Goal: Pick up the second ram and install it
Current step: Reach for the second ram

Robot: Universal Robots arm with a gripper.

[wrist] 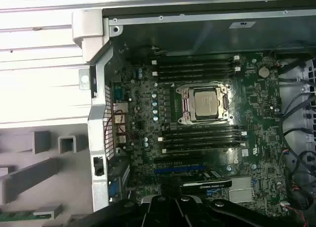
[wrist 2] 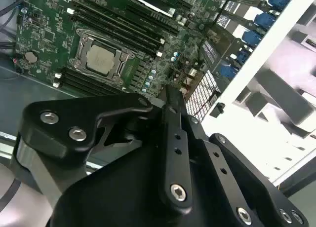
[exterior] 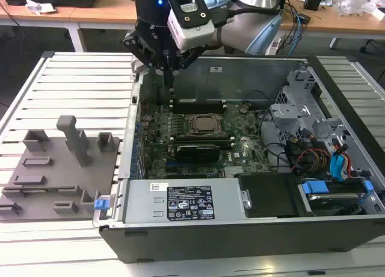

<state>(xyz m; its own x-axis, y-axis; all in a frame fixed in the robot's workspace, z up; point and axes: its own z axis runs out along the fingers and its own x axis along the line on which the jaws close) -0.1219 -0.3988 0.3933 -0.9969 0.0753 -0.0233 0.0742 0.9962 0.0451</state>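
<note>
**Ram not grabbed yet, end effector over the case**
End effector (exterior: 171, 79) looks pinched closed and empty above the case (exterior: 252, 232). The ram (wrist: 22, 216) lies in the grey fixture (wrist: 29, 173) outside. I'd grip it mid-length, squarely, by the edges.

Workshop desks behind a ribbed bench
Wooden desks (exterior: 90, 12) on white legs line the back, loose cables (exterior: 296, 24) on one. Below lies dark floor (exterior: 36, 39), with a pale slatted metal table (exterior: 78, 78) in front.
</note>
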